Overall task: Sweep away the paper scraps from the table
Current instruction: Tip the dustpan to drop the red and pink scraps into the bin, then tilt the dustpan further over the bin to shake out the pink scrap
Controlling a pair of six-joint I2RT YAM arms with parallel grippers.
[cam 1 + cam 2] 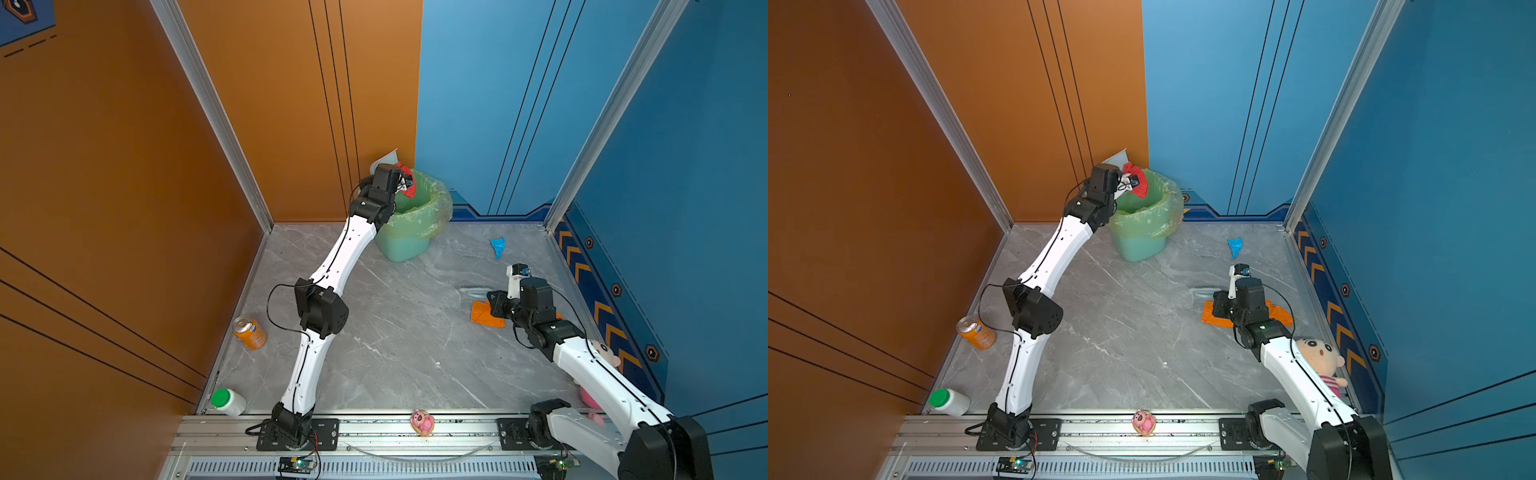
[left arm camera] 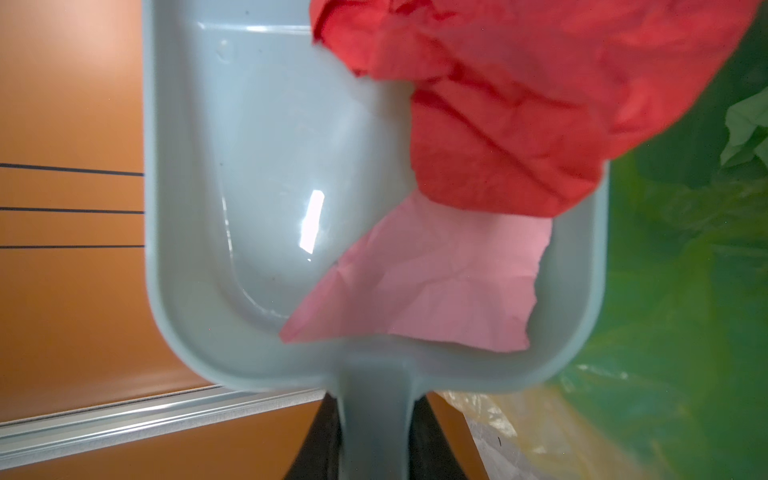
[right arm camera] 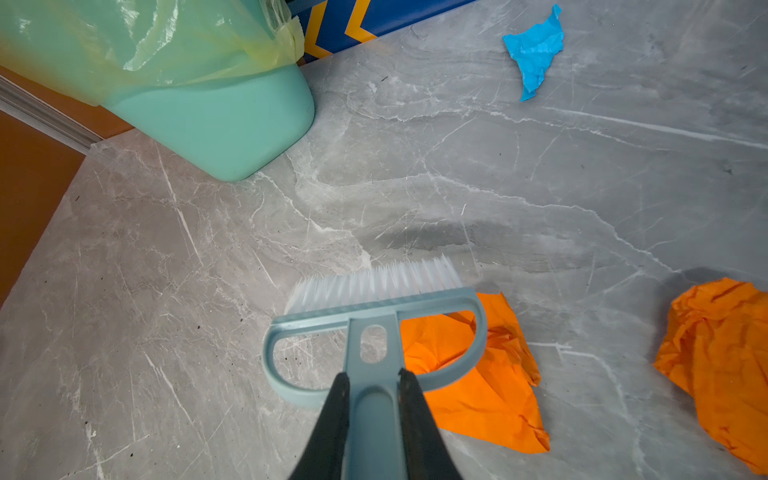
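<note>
- Pale-blue plastic on both sides: the left tool point(image 2: 376, 399) is clamped on the dustpan point(image 2: 266, 166) handle, and the right tool point(image 3: 374, 374) is pinched on the brush point(image 3: 374, 307) handle. The pan's tipped over the bin point(image 1: 409, 245). The red scrap point(image 2: 519, 104) hangs off its edge above the green liner point(image 2: 685, 291), and the pink scrap point(image 2: 436, 282) lies flat back by the handle. What bites us from here?

- My bet is the pink one. It's flat on the pan floor, so a shallow tip could leave it riding back out. Red looks headed in, but it's close to the rim, and a sideways wobble could drop it onto the desk point(image 3: 166, 291). The left arm also sits right against the bin in both top views. Can't tell if it's touching, but a shove could shift the bin.

- And the right side?

- One orange scrap point(image 3: 478, 382) is just behind the brush head, a second orange scrap point(image 3: 723, 361) is off to the side, and the blue scrap point(image 3: 534, 50) is well apart near the far wall. Brushing with no pan alongside would probably just scatter them.

- Views?

- Only the left wrist view shows the pink piece; the top views only catch red. A top view shows the plush doll point(image 1: 1316, 357) tucked by the right arm, which neither wrist view catches. That arm could knock it if it swings back.
</note>
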